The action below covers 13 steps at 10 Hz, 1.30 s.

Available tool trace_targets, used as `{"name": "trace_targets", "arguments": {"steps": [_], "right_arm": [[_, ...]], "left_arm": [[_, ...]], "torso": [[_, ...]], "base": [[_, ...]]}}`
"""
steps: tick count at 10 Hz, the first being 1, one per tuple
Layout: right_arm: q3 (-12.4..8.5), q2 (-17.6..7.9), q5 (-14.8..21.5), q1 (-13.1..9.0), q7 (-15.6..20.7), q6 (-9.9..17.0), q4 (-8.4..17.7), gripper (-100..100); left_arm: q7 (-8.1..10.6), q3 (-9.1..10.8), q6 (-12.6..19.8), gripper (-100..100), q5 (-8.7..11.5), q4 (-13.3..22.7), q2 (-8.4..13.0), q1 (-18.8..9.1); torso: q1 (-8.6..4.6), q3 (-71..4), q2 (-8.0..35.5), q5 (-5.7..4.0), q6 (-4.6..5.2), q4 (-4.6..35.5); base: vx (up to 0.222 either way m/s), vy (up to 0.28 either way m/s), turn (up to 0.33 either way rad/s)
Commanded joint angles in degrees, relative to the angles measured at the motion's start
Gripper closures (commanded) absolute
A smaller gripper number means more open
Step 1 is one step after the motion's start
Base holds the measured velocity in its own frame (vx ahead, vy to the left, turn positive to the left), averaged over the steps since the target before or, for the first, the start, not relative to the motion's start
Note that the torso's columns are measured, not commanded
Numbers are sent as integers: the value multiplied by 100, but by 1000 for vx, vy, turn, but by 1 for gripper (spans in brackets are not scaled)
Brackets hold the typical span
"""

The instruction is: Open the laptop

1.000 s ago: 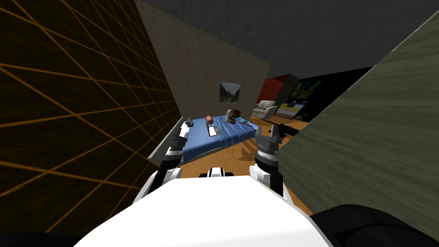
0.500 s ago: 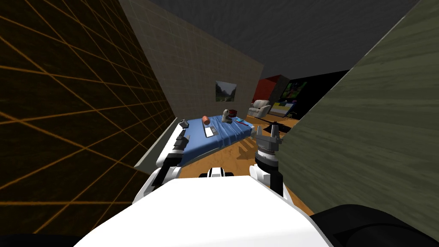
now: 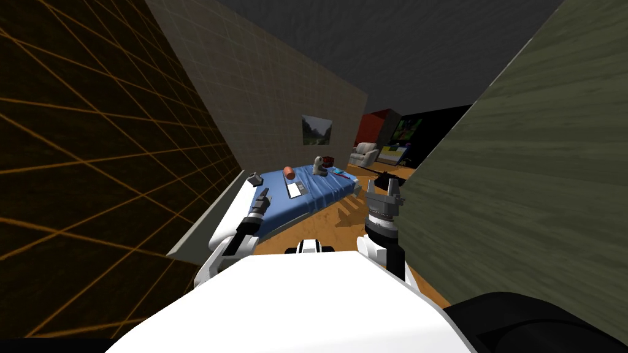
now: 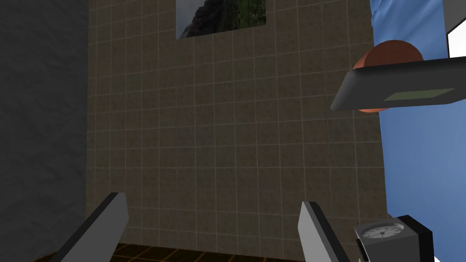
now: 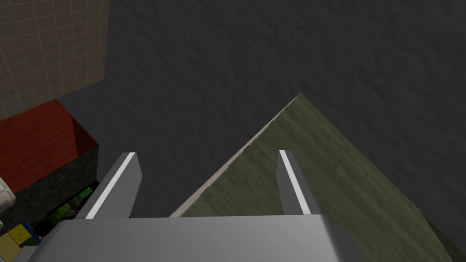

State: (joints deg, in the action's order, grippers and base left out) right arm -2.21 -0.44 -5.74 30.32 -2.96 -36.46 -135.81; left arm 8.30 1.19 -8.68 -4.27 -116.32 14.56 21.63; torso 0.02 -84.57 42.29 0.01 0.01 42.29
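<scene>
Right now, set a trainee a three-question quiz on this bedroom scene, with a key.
1. True or false: the left claw, with its thin light grey blade fingers, is open.
2. The flat light grey laptop lies on: A) a desk, B) the blue-covered bed, C) a shelf.
3. Which arm's claw is nearer the laptop?

Key: 1 true; 2 B; 3 the left.
</scene>
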Motion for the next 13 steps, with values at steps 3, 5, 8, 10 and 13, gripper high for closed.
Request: {"name": "trace_targets", "arguments": {"steps": [3, 5, 8, 10, 13], "right_arm": [[0, 0, 0, 0, 0, 0, 0, 0], [0, 0, 0, 0, 0, 0, 0, 0], [0, 0, 0, 0, 0, 0, 0, 0], [0, 0, 0, 0, 0, 0, 0, 0], [0, 0, 0, 0, 0, 0, 0, 0]], "left_arm": [[-37, 57, 509, -100, -53, 444, 318, -272], [-51, 80, 692, -100, -74, 625, 462, -372], [-80, 130, 1079, -100, -117, 1001, 799, -582], [-96, 158, 1298, -100, -141, 1214, 994, -701], [-124, 204, 1659, -100, -181, 1575, 1296, -899]], "torso": [[-1, 1, 2, 0, -1, 0], [-2, 0, 1, 0, -1, 0], [-4, -3, -5, -1, -1, -2], [-1, 2, 3, 0, -1, 1], [-3, -1, -1, -1, -1, 0]], "base": [[34, -19, -106], [33, -20, -97], [46, -26, -155], [42, -19, -120], [46, -21, -129]]}}
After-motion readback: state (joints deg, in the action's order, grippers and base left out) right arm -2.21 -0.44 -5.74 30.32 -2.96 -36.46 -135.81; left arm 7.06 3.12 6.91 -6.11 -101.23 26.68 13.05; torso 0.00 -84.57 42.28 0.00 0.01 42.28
